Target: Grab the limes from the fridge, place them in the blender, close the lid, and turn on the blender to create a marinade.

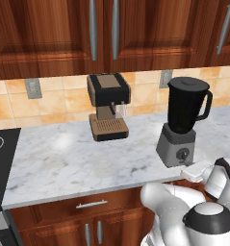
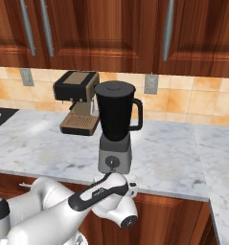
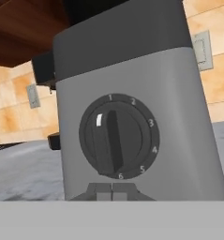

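Facing the blender head-on, with the gripper at counter-edge height just in front of the square grey base and the round knob. Fingertips pressed together, nothing between them, sitting just below the knob's lower rim in the hand view, apparently short of touching it. Lid seated flat on top of the black jar, so closed; limes hidden behind the dark jar wall, so impossible to confirm inside. Judged as the last step: switching the blender on. Knob's ridge standing near upright, white mark pointing up toward the low numbers. Next calling for a small rise to knob height, then either opening to straddle the ridge or pushing against its side, followed by a wrist turn.
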